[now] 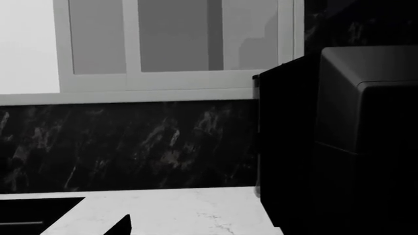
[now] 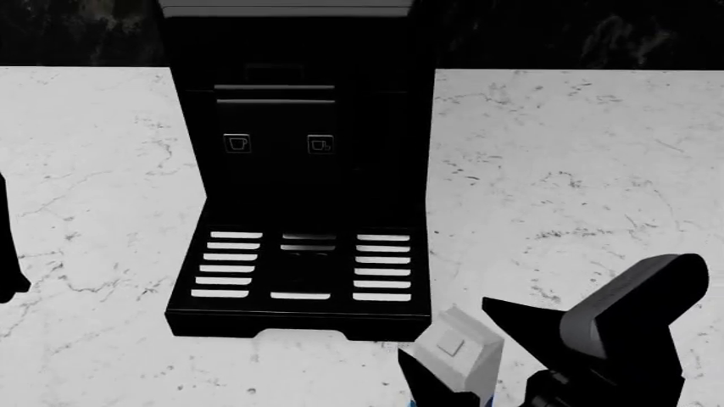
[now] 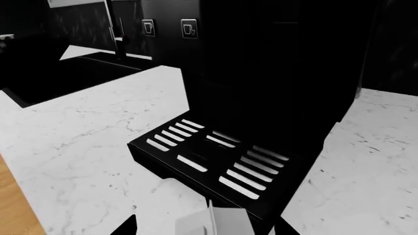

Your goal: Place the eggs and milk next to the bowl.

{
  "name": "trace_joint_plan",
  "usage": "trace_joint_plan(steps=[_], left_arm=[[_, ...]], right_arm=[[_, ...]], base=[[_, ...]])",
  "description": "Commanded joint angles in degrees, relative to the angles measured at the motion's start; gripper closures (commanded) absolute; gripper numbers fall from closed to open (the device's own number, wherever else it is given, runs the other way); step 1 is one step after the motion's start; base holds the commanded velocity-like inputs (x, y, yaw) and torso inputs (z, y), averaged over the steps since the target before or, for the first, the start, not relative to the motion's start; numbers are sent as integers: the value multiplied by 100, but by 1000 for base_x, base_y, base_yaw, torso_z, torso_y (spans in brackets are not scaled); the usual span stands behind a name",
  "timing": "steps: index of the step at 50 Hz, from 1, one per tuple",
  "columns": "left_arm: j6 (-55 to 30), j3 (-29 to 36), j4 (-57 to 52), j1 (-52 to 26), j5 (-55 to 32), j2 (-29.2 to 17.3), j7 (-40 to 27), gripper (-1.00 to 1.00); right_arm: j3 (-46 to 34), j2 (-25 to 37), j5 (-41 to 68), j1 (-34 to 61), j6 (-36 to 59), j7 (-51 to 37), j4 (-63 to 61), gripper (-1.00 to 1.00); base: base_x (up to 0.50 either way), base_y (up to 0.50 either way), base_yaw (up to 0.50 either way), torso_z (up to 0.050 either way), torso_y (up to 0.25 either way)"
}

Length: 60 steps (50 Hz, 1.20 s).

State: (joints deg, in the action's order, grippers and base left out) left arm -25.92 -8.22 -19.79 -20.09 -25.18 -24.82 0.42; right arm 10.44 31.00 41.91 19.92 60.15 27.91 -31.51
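So there's exactly one milk item in view: a small white gable-top milk carton (image 2: pixel 459 354) with a bit of blue showing low on its side, sitting right at the bottom edge of the head view. The right hand (image 2: pixel 466 360) is around it, one dark finger on each side, but it's still open, not yet clamped on the carton. From the right wrist camera you only catch the pale ridged top of the carton (image 3: pixel 212 223) poking up between the two black finger tips.

Zero eggs and zero bowls show up in any of the three views.

The big thing in the middle is one black boxy coffee machine (image 2: pixel 300 170) standing on the white marble-veined bench (image 2: pixel 565 170). It has two little cup-icon buttons on its front and a drip tray with three columns of pale slots. The carton is just beside the tray's front right corner, near it but I can't tell if it touches the bench or hangs above it.

Left side: only a dark sliver of the left arm (image 2: pixel 9 254) shows at the edge of the head view, and in the left wrist view just one black finger tip (image 1: pixel 121 226) pokes in, so I can't tell whether the left hand is open or closed. That camera looks at a dark marbled backsplash (image 1: pixel 130 147), one pale-framed window (image 1: pixel 170 44) and the machine's side
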Motion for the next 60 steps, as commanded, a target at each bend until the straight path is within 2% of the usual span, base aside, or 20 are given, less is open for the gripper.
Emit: trace_joint_plan(steps=[1, 27, 28, 50, 60], left_arm=[[62, -28, 29, 73, -50, 4, 37, -100], [141, -19, 88, 100, -56, -11, 33, -100], [144, -25, 95, 102, -61, -11, 33, -100], [63, -17, -17, 84, -126, -41, -32, -100], [133, -6, 33, 98, -122, -37, -10, -100]], right_arm=[[-69, 21, -63, -113, -88, 25, 123, -100], [-158, 19, -51, -164, -143, 19, 246, -100], [-144, 10, -43, -150, -146, 12, 263, 100], [-210, 140, -64, -103, -180, -31, 131, 100], [126, 70, 336, 322, 192, -361, -227, 100]], base=[[0, 0, 0, 0, 0], [0, 0, 0, 0, 0], [0, 0, 0, 0, 0], [0, 0, 0, 0, 0], [0, 0, 0, 0, 0]])
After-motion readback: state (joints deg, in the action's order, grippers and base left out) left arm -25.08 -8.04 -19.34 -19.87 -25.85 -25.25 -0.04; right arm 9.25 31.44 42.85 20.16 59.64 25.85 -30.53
